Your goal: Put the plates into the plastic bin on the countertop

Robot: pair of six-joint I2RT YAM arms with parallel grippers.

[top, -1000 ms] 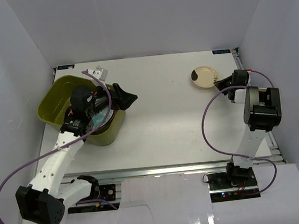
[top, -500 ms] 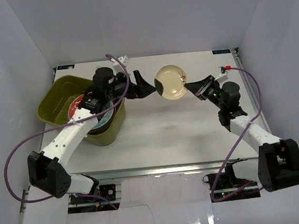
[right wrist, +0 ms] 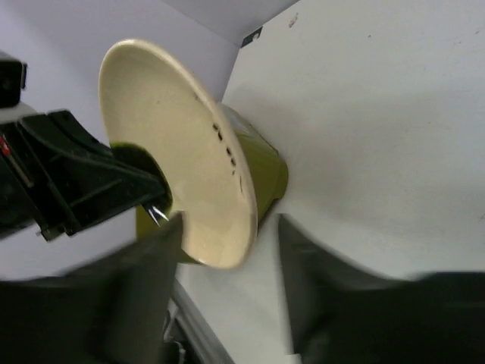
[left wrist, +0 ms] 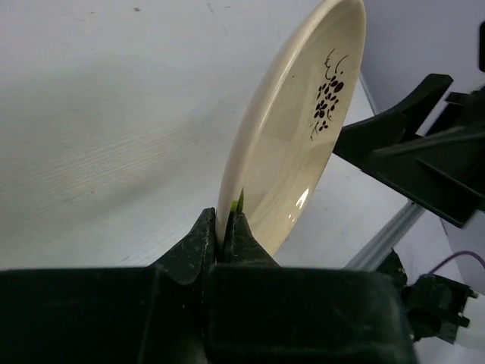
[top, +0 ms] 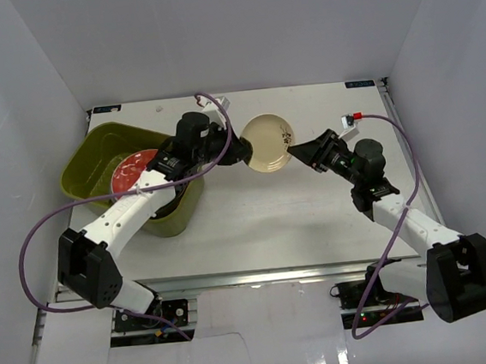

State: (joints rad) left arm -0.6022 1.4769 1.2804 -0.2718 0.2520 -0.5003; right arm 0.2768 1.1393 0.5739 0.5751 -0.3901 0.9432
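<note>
Above the white surface [top: 264, 223], seen from overhead, a cream plate [top: 265, 143] hangs in mid-air between two arms; the left tool [top: 242, 150] meets its left rim and the right tool [top: 295, 152] its right rim; the plate is tilted, its face toward the camera, just right of the olive-green plastic bin [top: 87, 167]; a red plate [top: 137, 168] lies inside that bin, partly under the left arm.

From the left wrist, the two black fingers [left wrist: 198, 243] are pressed together on the plate's lower rim, pinching it edge-on; a dark sprig pattern marks the plate's inner face; the right tool's black tips sit at the far rim beyond.

From the right wrist, blurred fingers [right wrist: 121, 303] stand spread, one on either side of the plate's near rim, with a visible gap on the right side, so no pinch shows; the left tool grips the opposite edge; a corner of the green bin shows behind the plate.
</note>
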